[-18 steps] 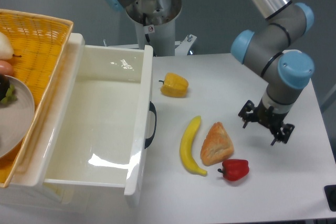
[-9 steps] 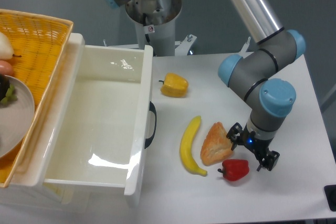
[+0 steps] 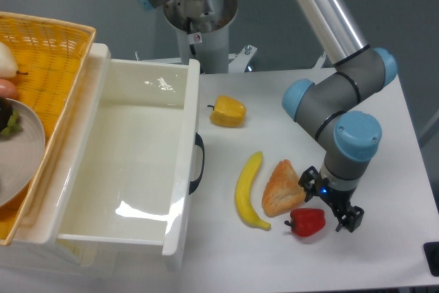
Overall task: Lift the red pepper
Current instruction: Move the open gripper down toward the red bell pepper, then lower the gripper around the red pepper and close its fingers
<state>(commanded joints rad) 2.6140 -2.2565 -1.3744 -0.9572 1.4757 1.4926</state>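
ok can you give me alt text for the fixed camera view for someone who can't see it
A robot arm's gripper hangs open just above a small red pepper near the front of a white table. Left of the pepper lie a pastry and a banana, with a yellow pepper farther back and an open white drawer at left.

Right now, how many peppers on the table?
2. The red pepper sits near the front edge, under the gripper; the yellow pepper lies farther back, near the white drawer. None look hidden.
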